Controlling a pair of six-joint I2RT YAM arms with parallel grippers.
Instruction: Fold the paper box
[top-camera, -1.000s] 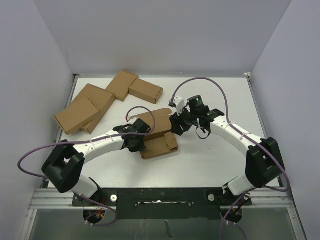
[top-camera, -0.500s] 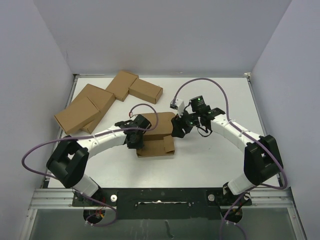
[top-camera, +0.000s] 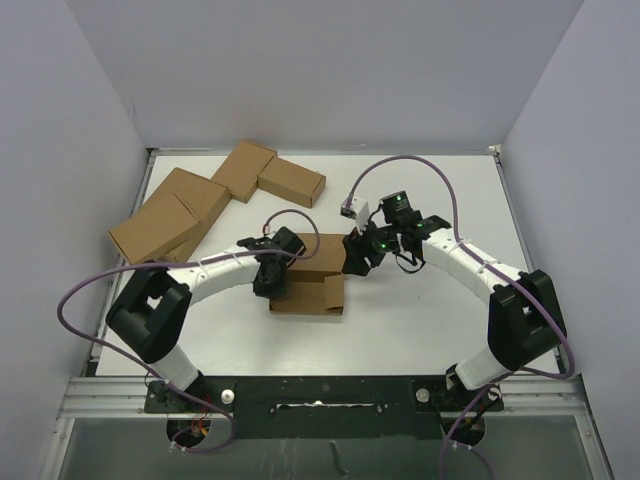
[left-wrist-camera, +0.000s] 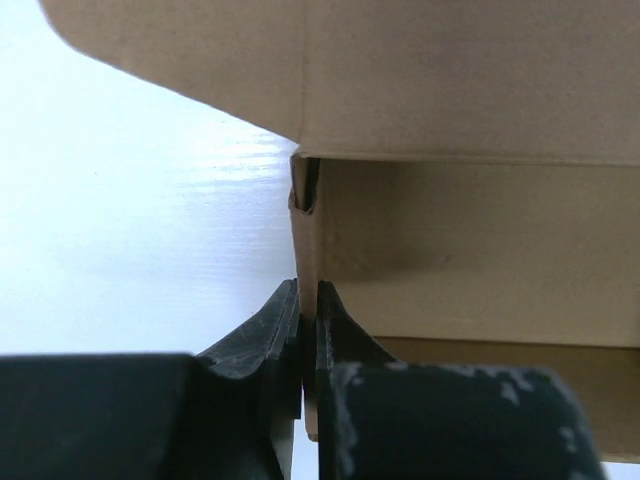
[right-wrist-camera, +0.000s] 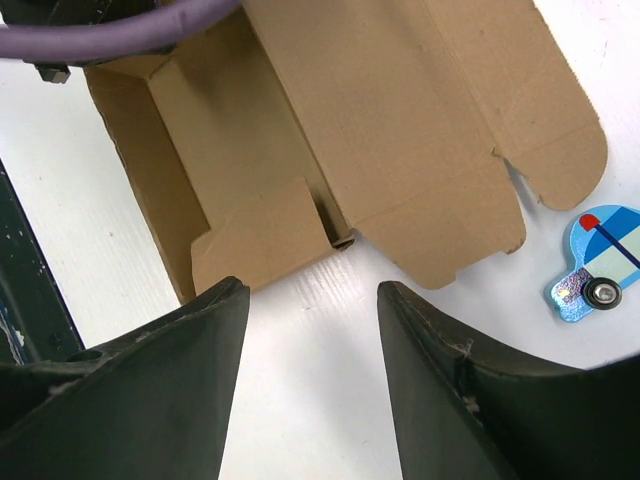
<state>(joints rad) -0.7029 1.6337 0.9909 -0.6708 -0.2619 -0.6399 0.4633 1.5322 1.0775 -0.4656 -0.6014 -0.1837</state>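
Note:
The paper box (top-camera: 312, 297) is brown cardboard, partly erected, with open flaps, at the table's middle. My left gripper (top-camera: 273, 272) is at its left end. In the left wrist view the gripper (left-wrist-camera: 308, 300) is shut on a thin upright wall of the box (left-wrist-camera: 460, 230). My right gripper (top-camera: 358, 256) is at the box's right end. In the right wrist view it (right-wrist-camera: 310, 292) is open and empty above bare table, just short of the box's open interior and spread flaps (right-wrist-camera: 390, 130).
A cluster of four brown cartons (top-camera: 205, 198) lies at the back left. A small blue car-shaped piece (right-wrist-camera: 598, 262) lies on the table next to the box's flap. Grey walls stand close on three sides.
The left gripper has barely moved, still gripping the box. The box has turned from skewed to square with the table edge. The right gripper has barely moved.

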